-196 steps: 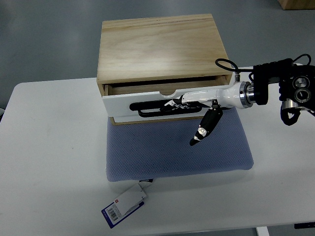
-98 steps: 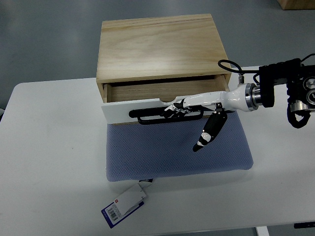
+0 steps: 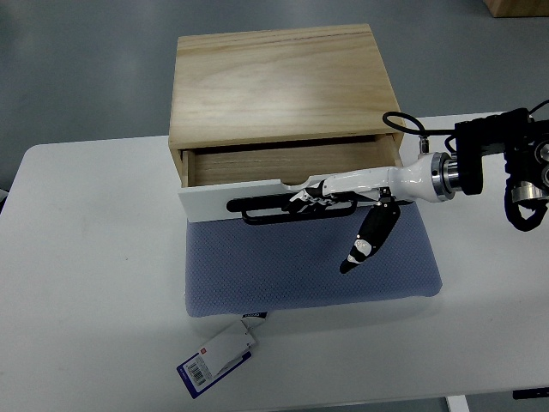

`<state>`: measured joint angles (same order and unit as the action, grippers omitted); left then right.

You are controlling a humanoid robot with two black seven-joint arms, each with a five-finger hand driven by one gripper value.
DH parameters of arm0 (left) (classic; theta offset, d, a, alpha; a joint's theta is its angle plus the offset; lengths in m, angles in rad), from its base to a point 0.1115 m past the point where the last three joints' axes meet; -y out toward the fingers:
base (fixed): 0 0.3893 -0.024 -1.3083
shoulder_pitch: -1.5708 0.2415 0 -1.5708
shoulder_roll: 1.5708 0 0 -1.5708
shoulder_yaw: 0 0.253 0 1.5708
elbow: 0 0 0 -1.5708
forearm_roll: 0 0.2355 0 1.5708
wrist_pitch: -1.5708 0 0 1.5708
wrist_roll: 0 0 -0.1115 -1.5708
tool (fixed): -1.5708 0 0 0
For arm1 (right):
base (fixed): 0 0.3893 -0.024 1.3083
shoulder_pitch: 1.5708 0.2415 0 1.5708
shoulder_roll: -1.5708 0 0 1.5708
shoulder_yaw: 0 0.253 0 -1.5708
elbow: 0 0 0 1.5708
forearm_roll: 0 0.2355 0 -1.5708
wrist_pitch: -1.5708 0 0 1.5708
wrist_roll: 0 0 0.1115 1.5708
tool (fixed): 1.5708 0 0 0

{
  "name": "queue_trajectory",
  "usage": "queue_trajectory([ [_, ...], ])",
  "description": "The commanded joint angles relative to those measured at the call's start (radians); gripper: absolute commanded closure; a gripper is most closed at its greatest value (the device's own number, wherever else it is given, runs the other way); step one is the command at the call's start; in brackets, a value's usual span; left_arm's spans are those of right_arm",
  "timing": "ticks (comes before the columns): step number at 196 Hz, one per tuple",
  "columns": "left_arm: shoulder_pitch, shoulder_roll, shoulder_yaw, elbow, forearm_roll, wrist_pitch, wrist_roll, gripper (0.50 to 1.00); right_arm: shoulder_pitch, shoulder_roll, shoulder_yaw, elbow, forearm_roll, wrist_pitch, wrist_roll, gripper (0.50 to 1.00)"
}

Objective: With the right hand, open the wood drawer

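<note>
On the white tabletop (image 3: pixel 94 283) sits a pale wooden box cabinet (image 3: pixel 279 81), its base on a blue-grey textured mat (image 3: pixel 300 270). Its single drawer with a white front panel (image 3: pixel 214 199) stands pulled partway out, showing a bare wooden interior. From the right comes the robot's white and black right hand (image 3: pixel 330 190), its fingers hooked around the black bar handle (image 3: pixel 262 209) on the drawer front, while the dark thumb (image 3: pixel 367 242) hangs loose over the mat. Near the tabletop's front edge, at the mat's corner, lies a white and blue barcode tag (image 3: pixel 216 356).
</note>
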<state>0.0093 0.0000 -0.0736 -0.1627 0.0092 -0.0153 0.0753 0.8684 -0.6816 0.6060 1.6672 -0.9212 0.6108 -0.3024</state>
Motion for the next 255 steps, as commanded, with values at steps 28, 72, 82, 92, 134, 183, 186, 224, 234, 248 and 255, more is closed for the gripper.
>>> queue_trajectory([
  [28,0.000,0.000,0.000,0.000,0.000,0.000,0.000,0.500,0.001,-0.003,0.000,0.000,0.007,0.000,-0.006,0.550],
  [72,0.000,0.000,0.000,0.000,0.000,0.000,0.000,0.500,0.014,-0.016,0.003,0.000,0.035,0.000,-0.006,0.550],
  [82,0.000,0.000,0.000,0.000,0.000,0.000,0.000,0.500,0.020,-0.019,0.006,0.000,0.048,0.000,-0.006,0.550],
  [92,0.000,0.000,0.000,0.000,0.000,0.000,0.000,0.500,0.038,-0.030,0.008,0.000,0.064,0.000,-0.006,0.550],
  [134,0.000,0.000,0.000,0.000,0.000,0.000,0.000,0.500,0.072,-0.058,0.008,0.000,0.114,0.000,-0.007,0.550],
  [183,0.000,0.000,0.000,0.000,0.000,0.000,0.000,0.500,0.115,-0.101,0.008,0.000,0.209,0.000,-0.014,0.550],
  [186,0.000,0.000,0.000,0.000,0.000,0.000,0.000,0.500,0.116,-0.104,0.008,0.000,0.217,0.000,-0.015,0.550],
  [224,0.000,0.000,0.000,0.000,0.000,0.000,0.000,0.500,0.153,-0.158,0.020,-0.011,0.375,0.000,-0.043,0.550],
  [234,0.000,0.000,0.000,0.000,0.000,0.000,0.000,0.500,0.155,-0.159,0.020,-0.012,0.381,0.000,-0.043,0.550],
  [248,0.000,0.000,0.000,0.000,0.000,0.000,0.000,0.500,0.150,-0.190,0.055,-0.060,0.441,0.000,-0.037,0.550],
  [255,0.000,0.000,0.000,0.000,0.000,0.000,0.000,0.500,0.149,-0.193,0.077,-0.086,0.456,0.000,-0.035,0.550],
])
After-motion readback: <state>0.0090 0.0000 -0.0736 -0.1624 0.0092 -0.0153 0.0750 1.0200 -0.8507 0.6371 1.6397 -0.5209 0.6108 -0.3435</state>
